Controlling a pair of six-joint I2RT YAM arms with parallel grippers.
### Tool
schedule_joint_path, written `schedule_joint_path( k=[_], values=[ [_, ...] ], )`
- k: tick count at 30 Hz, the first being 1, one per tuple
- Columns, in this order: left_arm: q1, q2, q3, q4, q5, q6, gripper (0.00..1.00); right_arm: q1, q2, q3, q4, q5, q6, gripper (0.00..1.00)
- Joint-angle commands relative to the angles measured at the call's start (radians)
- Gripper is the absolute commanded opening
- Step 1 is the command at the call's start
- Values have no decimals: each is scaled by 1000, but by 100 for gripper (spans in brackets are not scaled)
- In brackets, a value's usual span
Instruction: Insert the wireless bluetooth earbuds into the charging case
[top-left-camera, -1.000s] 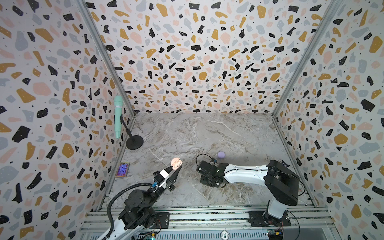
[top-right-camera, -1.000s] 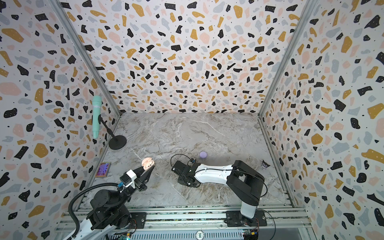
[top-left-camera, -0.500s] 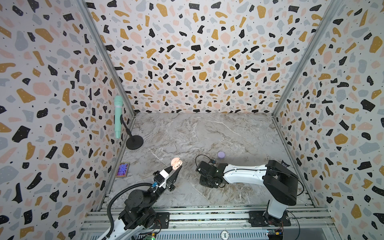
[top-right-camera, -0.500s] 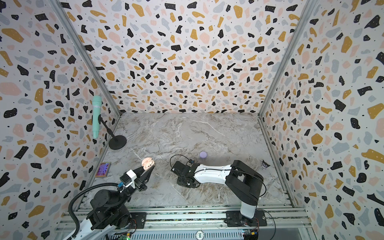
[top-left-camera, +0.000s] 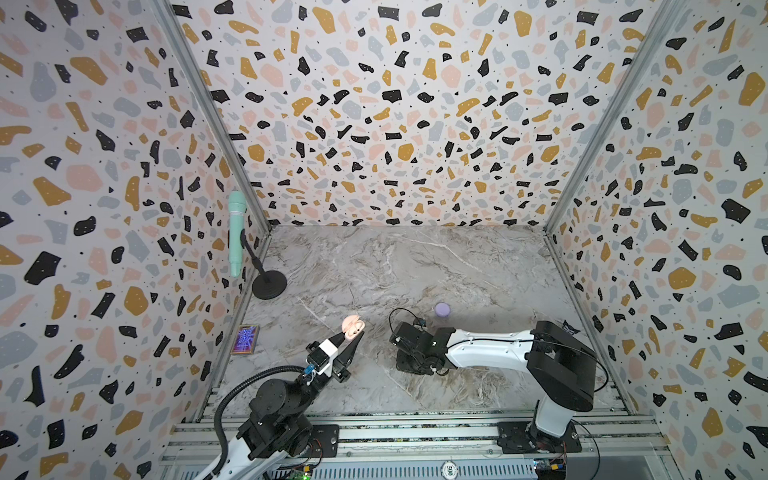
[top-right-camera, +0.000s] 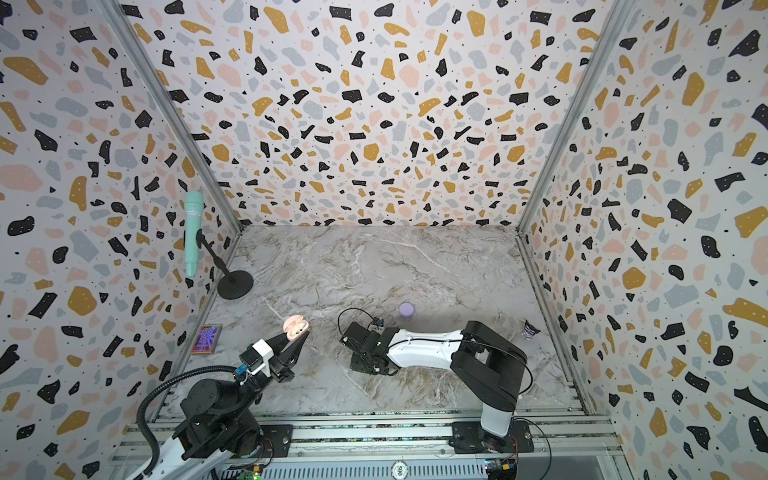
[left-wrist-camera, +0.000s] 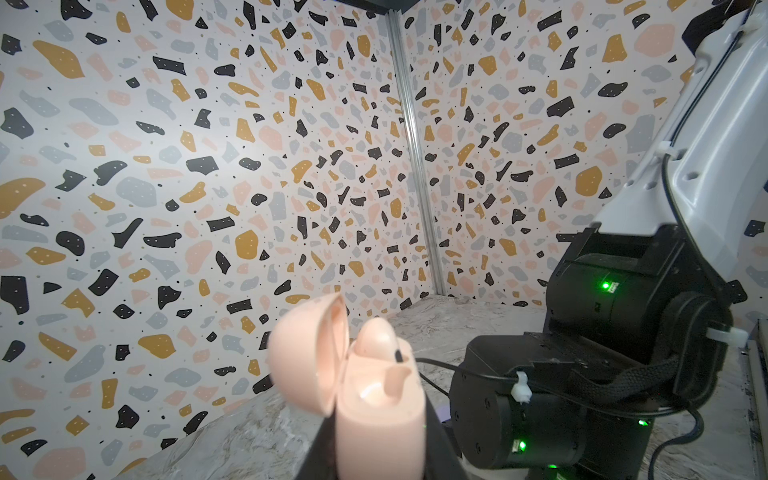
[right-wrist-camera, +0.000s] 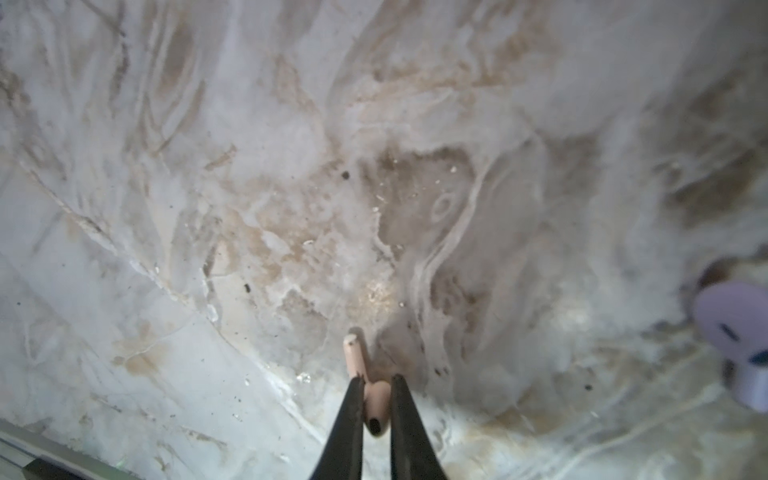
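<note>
My left gripper (top-left-camera: 351, 336) is shut on the body of a pale pink charging case (left-wrist-camera: 380, 415) and holds it raised over the table's front left, seen in both top views (top-right-camera: 296, 325). Its lid (left-wrist-camera: 309, 353) hangs open and one pink earbud (left-wrist-camera: 374, 338) sits inside. My right gripper (right-wrist-camera: 376, 379) points down at the marble table (right-wrist-camera: 291, 208), shut on a second pale pink earbud (right-wrist-camera: 376, 401) whose stem pokes out past the fingertips. In both top views the right wrist (top-left-camera: 411, 349) hides that bud. A closed lavender case (top-left-camera: 442, 309) lies just behind it.
A mint microphone (top-left-camera: 237, 232) on a black stand (top-left-camera: 269, 284) is at the left wall, with a small framed card (top-left-camera: 245, 340) nearer the front. A dark crumpled scrap (top-right-camera: 530, 330) lies by the right wall. A blurred lavender shape (right-wrist-camera: 735, 328) sits at the right wrist view's edge.
The right wrist has crept slightly to the left, low over the table, and its jaws have drawn together. The left arm and the pink case have stayed still.
</note>
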Motion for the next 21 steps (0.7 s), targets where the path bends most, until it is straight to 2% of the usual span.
schedule_joint_path(
  k=[1,6,13,17,21],
  values=[
    [1,-10,-6,32,0,10,0,8,-18,-10,-21,-5,-67,12],
    [1,-10,-6,32,0,10,0,9,-49,-31,13,-9,-160,12],
    [2,-11,-5,31,-1,11,0,23,-121,-68,38,6,-226,16],
    [1,-11,-4,29,-1,11,0,71,-174,-81,37,28,-196,19],
    [1,-10,-3,29,-3,11,0,133,-166,-81,34,6,-116,21]
  ],
)
